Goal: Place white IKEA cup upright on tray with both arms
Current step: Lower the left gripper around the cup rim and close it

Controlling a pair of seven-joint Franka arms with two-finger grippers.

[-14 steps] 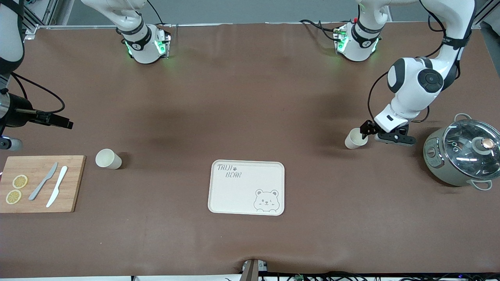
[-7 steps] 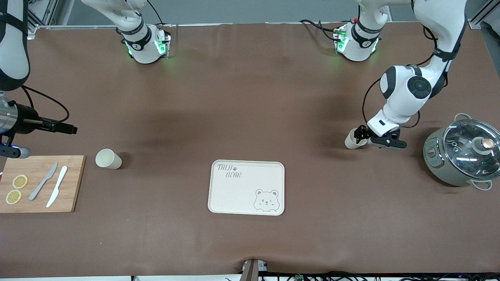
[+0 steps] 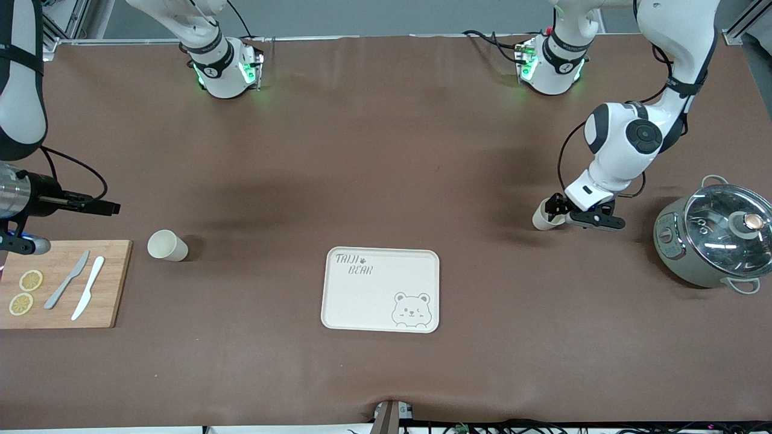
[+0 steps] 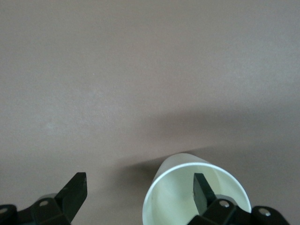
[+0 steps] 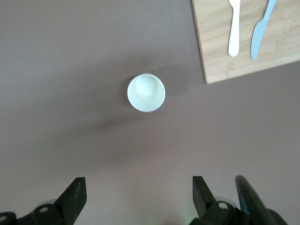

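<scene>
From the front camera, the tray (image 3: 380, 290) lies flat near the middle of the table (image 3: 386, 150), toward the edge nearest that camera, with nothing on it. Two white cups are out. One cup (image 3: 167, 246) sits upright toward the right arm's end, just beside the bamboo board (image 3: 114, 283) that carries a grey knife (image 3: 66, 280), a white knife (image 3: 88, 296) and two lemon slices (image 3: 25, 292). The other cup (image 3: 546, 216) is toward the left arm's end, between the tray and the lidded pot (image 3: 711, 238), farther from the camera than the tray. The left claw (image 3: 558, 208) is down at this cup's mouth, and the cup stands upright. The right claw (image 3: 96, 207) hangs over the table at the right arm's end, short of its cup.

The left wrist view settles the grip: the claw (image 4: 138, 190) is spread wide and straddles the cup's (image 4: 187, 201) rim, one finger (image 4: 202, 190) inside the mouth and the other (image 4: 75, 190) outside, well clear of the wall. Nothing is pinched yet. The rim wall lies between the fingers, so closing should catch it.

The right wrist view looks straight down into the other upright cup (image 5: 146, 92), its axis vertical, ahead of the wide-spread right claw (image 5: 136, 192); the board corner (image 5: 215, 61) and both knives show beside it.
</scene>
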